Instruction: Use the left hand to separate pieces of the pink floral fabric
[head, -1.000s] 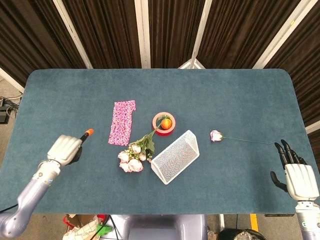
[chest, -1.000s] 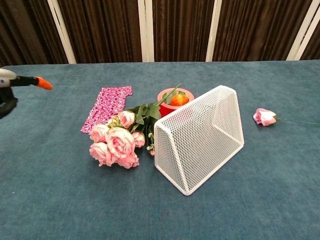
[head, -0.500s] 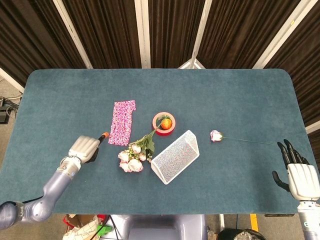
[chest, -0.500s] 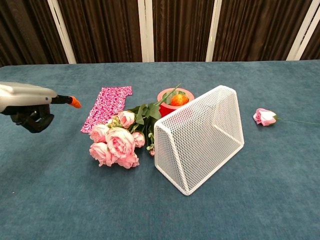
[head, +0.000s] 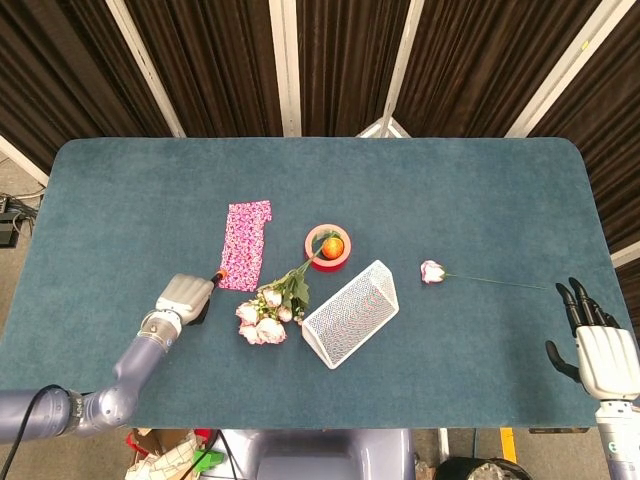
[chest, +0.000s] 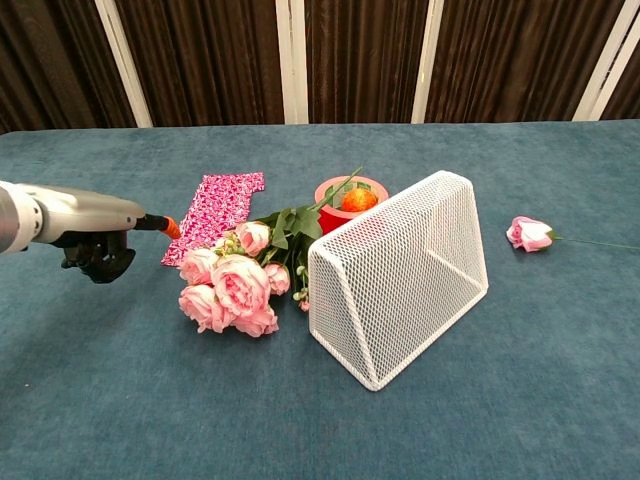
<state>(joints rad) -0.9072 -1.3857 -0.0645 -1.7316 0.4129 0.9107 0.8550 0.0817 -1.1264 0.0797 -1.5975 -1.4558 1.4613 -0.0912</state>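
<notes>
Left robot hand (head: 183, 297) low over the bench (head: 450, 190), curled in on itself, grasping nothing, one orange-tipped finger (chest: 170, 227) pointing at the near corner of the pink cloth (head: 245, 245) just ahead. Bouquet (chest: 235, 280) and wire basket (chest: 400, 270) off to its right. Right robot hand (head: 597, 350) spread loose, far across.
</notes>
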